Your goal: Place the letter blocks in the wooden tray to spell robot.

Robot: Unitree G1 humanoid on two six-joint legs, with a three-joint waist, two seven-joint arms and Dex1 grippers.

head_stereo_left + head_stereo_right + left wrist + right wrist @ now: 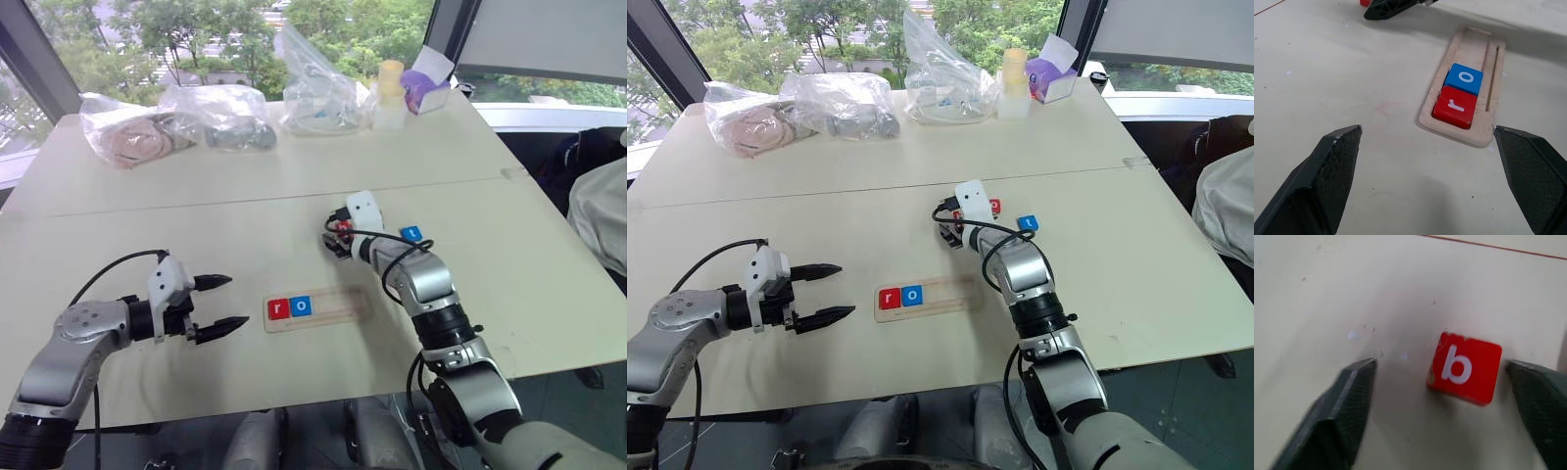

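A white "r" stands on the red block (pixel 1455 105) and a white "o" on the blue block (pixel 1464 79) (side by side in the wooden tray (pixel 1459 134)). Another red block (pixel 1464 367) carries a white "b".

Silver jointed arms carry black wrist sections, white camera housings, looping black cables behind tapered, textured black fingers (pixel 1334 166).

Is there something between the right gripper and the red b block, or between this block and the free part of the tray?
Nothing visible. The right gripper has the red b block between its open fingers on bare table. The wooden tray is free past the r and o blocks.
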